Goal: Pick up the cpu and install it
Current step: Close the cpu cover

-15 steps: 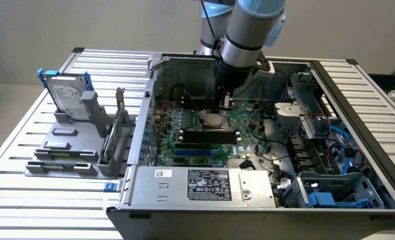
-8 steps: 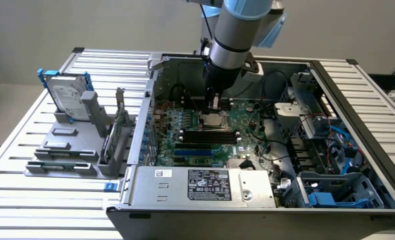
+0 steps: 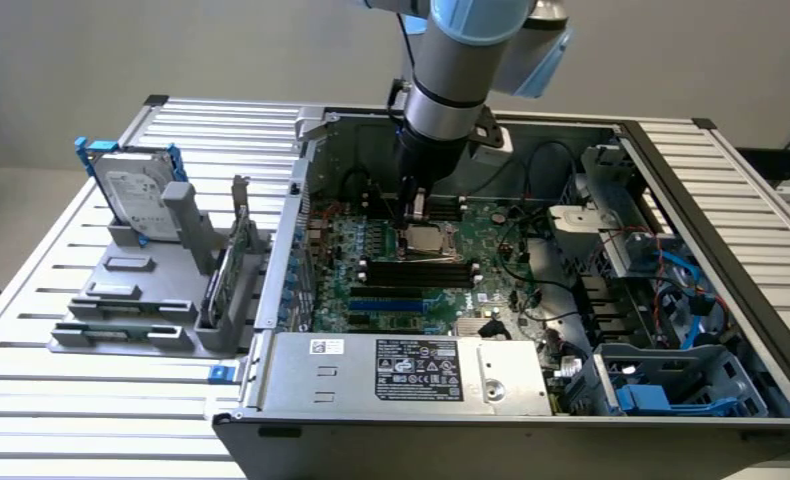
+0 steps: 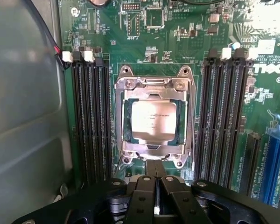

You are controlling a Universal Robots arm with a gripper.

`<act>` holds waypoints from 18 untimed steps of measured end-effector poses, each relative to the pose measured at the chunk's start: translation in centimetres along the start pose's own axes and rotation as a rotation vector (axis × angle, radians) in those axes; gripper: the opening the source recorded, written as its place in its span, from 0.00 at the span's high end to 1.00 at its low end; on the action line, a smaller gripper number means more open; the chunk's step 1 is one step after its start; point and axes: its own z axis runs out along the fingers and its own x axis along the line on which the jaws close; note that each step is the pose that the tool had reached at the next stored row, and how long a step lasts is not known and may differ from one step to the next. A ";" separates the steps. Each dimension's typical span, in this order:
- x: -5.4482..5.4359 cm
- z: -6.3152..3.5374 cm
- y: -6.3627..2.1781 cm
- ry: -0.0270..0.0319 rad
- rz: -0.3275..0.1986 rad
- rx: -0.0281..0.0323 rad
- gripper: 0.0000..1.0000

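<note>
Both fingers (image 4: 143, 198) pressed together, empty, beside the cpu (image 4: 154, 115) seated in its socket (image 4: 154, 84).

arm (image 3: 446, 100): grey tube, light-blue joint caps | end effector (image 4: 155, 169): black, silver screws

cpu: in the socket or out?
In. The cpu lies flat inside the metal socket frame on the motherboard; the shut hand is not gripping it.

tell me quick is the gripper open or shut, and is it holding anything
Gripper: shut, holding nothing. The cpu lies in the motherboard socket beneath it.
</note>
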 end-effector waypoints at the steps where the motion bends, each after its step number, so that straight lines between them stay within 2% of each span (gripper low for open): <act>1: 0.1 0.14 0.01 0.0012 0.000 0.0001 0.89; 18: 0.2 2.20 0.33 0.0017 -0.001 0.0004 0.89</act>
